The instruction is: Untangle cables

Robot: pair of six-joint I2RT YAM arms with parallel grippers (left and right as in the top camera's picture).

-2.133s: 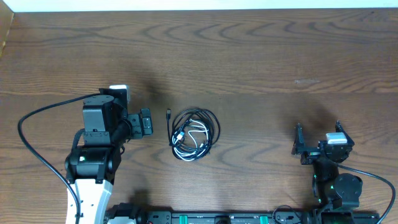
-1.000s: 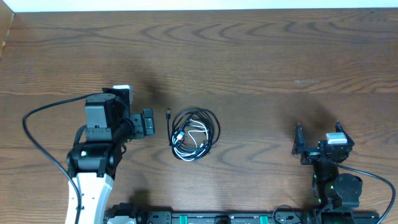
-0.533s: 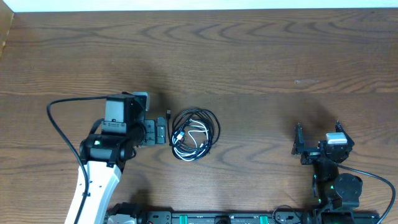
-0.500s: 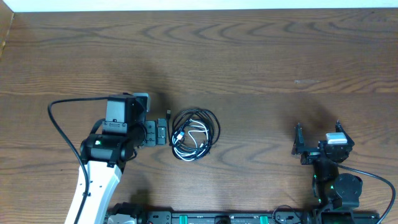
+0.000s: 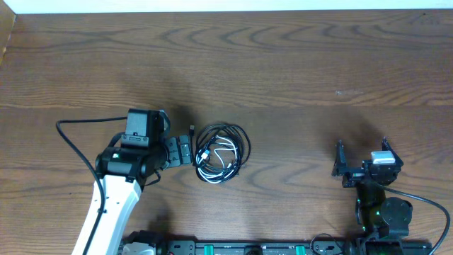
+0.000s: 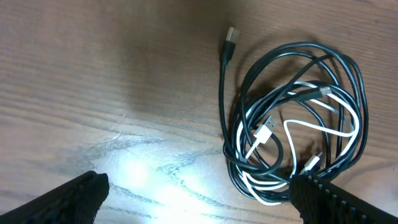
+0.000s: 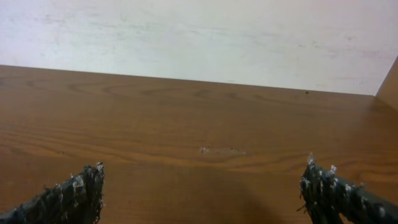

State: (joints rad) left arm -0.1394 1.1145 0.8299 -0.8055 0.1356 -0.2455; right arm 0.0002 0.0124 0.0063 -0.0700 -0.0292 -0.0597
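A black cable [image 5: 243, 144] and a white cable [image 5: 225, 153] lie coiled together in one tangle at the table's middle. The black cable's plug end [image 5: 192, 129] sticks out at the upper left. In the left wrist view the black cable [image 6: 357, 93] loops around the white cable [image 6: 329, 127], with the black plug [image 6: 229, 38] at the top. My left gripper [image 5: 182, 151] is open, just left of the tangle; in its wrist view [image 6: 199, 196] the right finger lies at the coil's lower edge. My right gripper [image 5: 361, 161] is open and empty at the lower right, far from the cables.
The wooden table [image 5: 297, 71] stretches wide behind the cables. A white wall [image 7: 199, 31] borders its far edge. A thick black arm cable [image 5: 71, 138] loops left of my left arm. A rail with fittings [image 5: 248, 248] runs along the front edge.
My left arm has moved right, bringing its open gripper from a gap away up to the left side of the coil. The cables and right arm have not moved.
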